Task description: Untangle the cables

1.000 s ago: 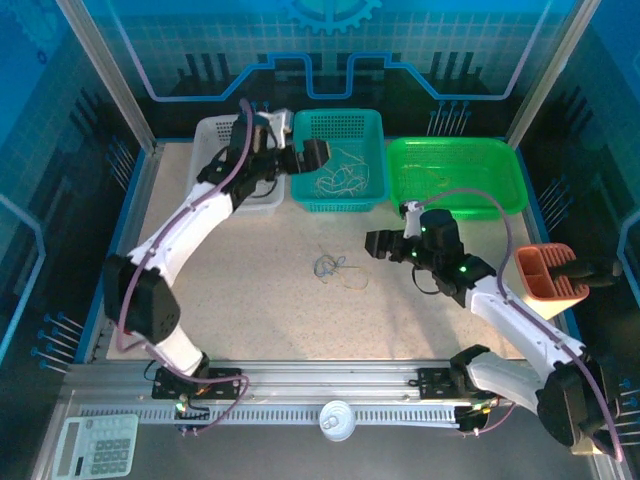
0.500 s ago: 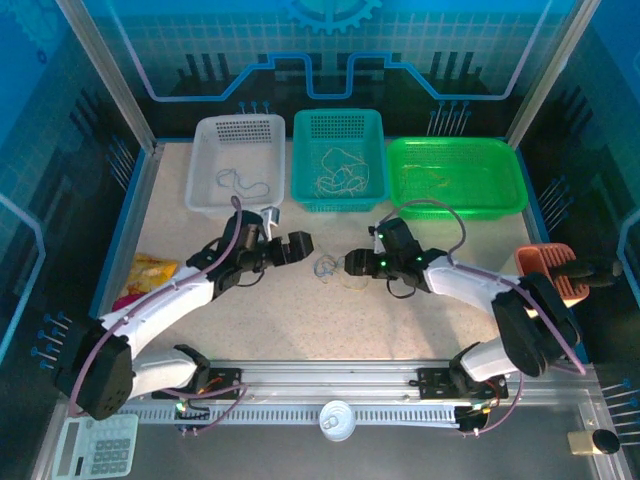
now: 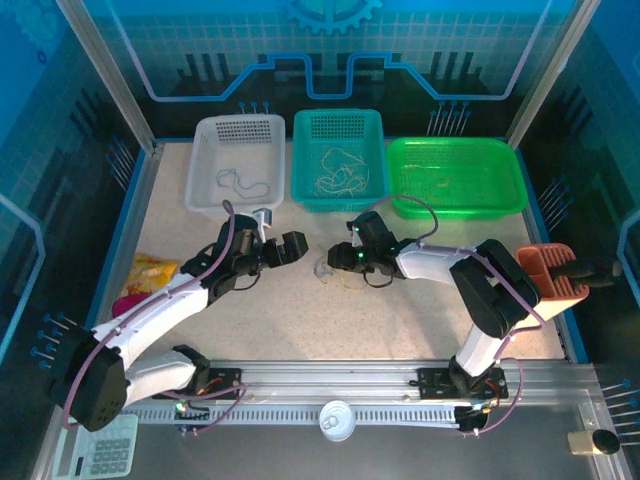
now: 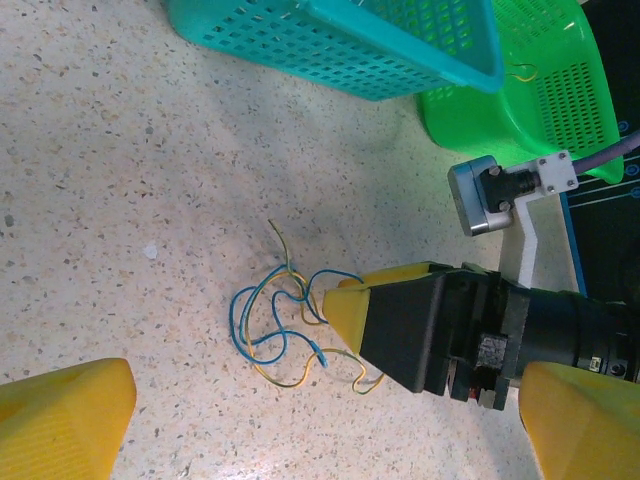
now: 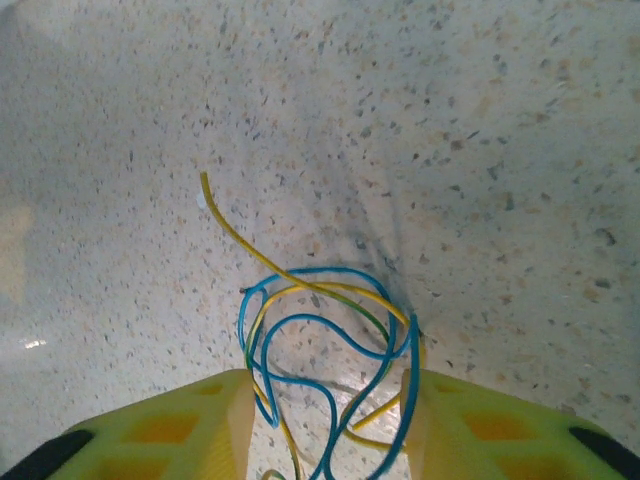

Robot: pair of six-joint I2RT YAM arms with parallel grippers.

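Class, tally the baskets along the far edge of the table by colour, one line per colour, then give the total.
white basket: 1
teal basket: 1
green basket: 1
Total: 3

My speckled table (image 3: 300, 320) bears a white basket (image 3: 240, 135), a teal basket (image 3: 338, 125) and a green basket (image 3: 480, 160) along its far edge, the cables (image 3: 326, 268) mid-table, a yellow packet (image 3: 150, 268) at my left.
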